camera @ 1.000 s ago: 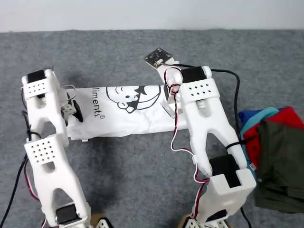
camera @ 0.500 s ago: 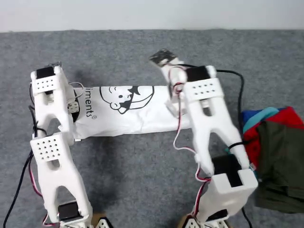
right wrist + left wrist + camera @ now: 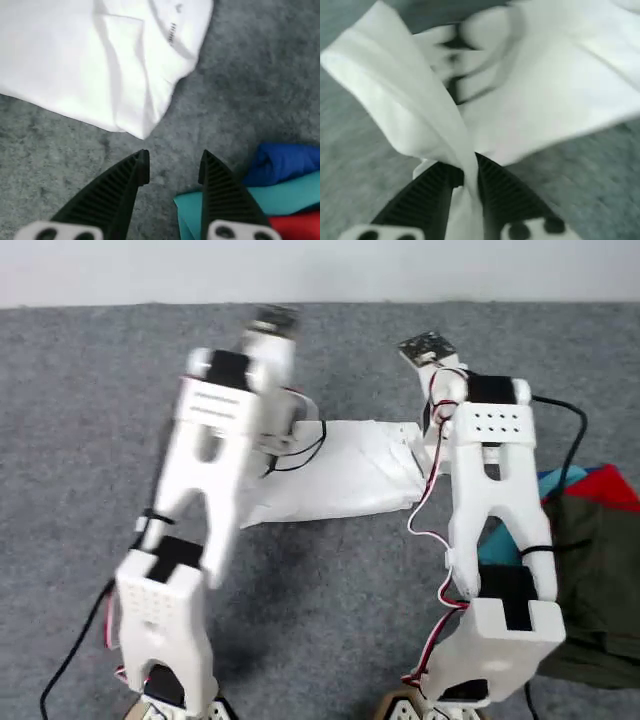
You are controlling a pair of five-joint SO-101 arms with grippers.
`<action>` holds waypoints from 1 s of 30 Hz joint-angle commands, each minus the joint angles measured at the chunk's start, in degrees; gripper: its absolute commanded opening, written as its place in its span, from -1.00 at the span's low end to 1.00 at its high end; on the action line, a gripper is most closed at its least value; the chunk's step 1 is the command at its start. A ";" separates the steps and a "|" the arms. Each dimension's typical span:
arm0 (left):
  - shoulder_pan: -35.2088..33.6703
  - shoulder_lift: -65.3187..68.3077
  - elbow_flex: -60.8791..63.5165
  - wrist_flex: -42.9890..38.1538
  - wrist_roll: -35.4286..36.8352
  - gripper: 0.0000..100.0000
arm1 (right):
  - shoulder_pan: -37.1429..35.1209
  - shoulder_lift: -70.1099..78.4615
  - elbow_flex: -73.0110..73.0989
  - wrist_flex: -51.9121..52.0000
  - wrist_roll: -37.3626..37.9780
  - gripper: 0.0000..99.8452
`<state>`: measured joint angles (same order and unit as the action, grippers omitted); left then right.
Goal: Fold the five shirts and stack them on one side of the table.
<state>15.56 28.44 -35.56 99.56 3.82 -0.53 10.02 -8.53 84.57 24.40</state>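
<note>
Pinching a bunched fold of the white shirt (image 3: 560,85), the left gripper (image 3: 465,175) had its black jaws closed hard on the cloth, which ran up between them in a twisted ridge. Beyond the jaws the rest of the shirt spread out, partly doubled over itself.

From above, the left arm (image 3: 215,440) stood over the shirt's left end. The shirt lay mid-table as a short white band between the two arms, on the grey-covered table (image 3: 330,620).

The right gripper (image 3: 173,165) was open, jaws apart with nothing between them. It was poised over bare grey surface just beside the shirt's near edge. The right arm (image 3: 490,470) stood at the shirt's right end.

The stack of folded shirts (image 3: 585,590) sat at the table's right side. A dark green shirt (image 3: 600,540) lay on top, with a red shirt (image 3: 610,485), a teal shirt (image 3: 240,205) and a blue shirt (image 3: 285,162) showing beneath. The teal and blue corners lay near the right gripper.
</note>
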 commanded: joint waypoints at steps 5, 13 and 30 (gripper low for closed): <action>10.73 9.23 -11.38 -2.02 -1.05 -0.98 | 5.93 -13.14 -2.29 3.03 0.00 -0.65; 15.12 25.41 -37.93 -2.11 -1.05 -0.98 | 10.15 -16.66 -2.20 3.38 0.00 -0.65; 21.80 40.88 -54.64 -5.01 -1.14 -0.93 | 13.85 -16.75 -2.55 4.18 0.00 -0.65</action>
<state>36.75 70.46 -87.43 95.60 2.86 13.01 -4.22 -8.53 88.26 24.40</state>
